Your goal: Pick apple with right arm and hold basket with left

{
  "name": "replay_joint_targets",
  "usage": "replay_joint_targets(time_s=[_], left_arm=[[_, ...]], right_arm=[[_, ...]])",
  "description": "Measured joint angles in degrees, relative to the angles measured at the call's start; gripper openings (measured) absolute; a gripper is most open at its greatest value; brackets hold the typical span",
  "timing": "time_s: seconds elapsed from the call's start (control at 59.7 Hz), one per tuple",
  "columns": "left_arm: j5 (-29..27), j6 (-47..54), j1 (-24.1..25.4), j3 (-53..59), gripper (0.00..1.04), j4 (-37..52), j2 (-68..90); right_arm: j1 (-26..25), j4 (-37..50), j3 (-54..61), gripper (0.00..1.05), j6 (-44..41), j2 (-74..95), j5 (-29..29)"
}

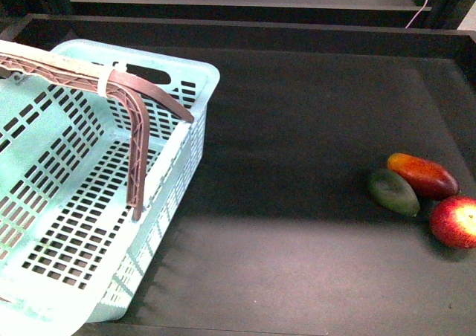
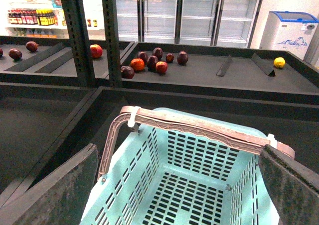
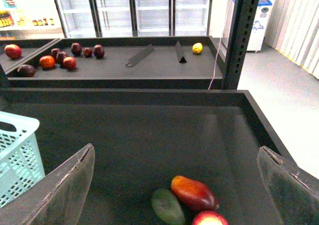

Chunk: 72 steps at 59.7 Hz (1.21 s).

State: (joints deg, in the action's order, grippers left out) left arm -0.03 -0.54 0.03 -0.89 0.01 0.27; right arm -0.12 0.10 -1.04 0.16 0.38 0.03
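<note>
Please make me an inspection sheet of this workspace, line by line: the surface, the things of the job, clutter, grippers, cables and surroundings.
Surface: black shelf tray, no spill seen.
Job's things: apple at the far right of the tray; basket at the left, empty, its brown handle swung up.
Clutter: red-orange mango and green mango, side by side next to the apple.
Grippers: left gripper open above the basket, handle not gripped; right gripper open above the fruit, holding nothing.
Cables: thin pale cable by the far right post.
Surroundings: back shelf with loose fruit, glass-door fridges, chest freezer.
</note>
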Motion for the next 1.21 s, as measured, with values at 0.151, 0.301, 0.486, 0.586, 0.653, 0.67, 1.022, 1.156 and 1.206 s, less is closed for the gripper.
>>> replay_joint_targets(time_s=[0.151, 0.301, 0.486, 0.586, 0.653, 0.67, 1.022, 1.156, 1.206], left_arm=[[0.0, 0.0, 0.0, 0.0, 0.98, 0.0, 0.0], [0.0, 0.0, 0.0, 0.0, 0.98, 0.0, 0.0], [-20.1, -4.8, -7.0, -4.8, 0.98, -6.3, 12.1], [-24.2, -11.0, -7.7, -9.7, 0.98, 0.5, 27.7], [-20.2, -16.5, -6.3, -13.0, 0.98, 3.8, 37.2], [-19.4, -17.2, -6.1, -13.4, 0.98, 4.0, 38.3], [0.5, -47.9, -2.9, -27.8, 0.98, 14.6, 73.2], [4.7, -58.0, -2.8, -32.7, 0.98, 18.5, 83.2], [4.7, -61.0, -2.8, -34.3, 0.98, 19.6, 86.6]], right_arm=[[0.0, 0.0, 0.0, 0.96, 0.0, 0.0, 0.0], [0.0, 0.0, 0.0, 0.96, 0.0, 0.0, 0.0], [0.0, 0.0, 0.0, 0.96, 0.0, 0.0, 0.1], [0.0, 0.0, 0.0, 0.96, 0.0, -0.1, 0.0], [0.0, 0.0, 0.0, 0.96, 0.0, -0.1, 0.0], [0.0, 0.0, 0.0, 0.96, 0.0, -0.1, 0.0], [0.0, 0.0, 0.0, 0.96, 0.0, -0.1, 0.0], [0.0, 0.0, 0.0, 0.96, 0.0, -0.1, 0.0], [0.0, 0.0, 0.0, 0.96, 0.0, -0.1, 0.0]])
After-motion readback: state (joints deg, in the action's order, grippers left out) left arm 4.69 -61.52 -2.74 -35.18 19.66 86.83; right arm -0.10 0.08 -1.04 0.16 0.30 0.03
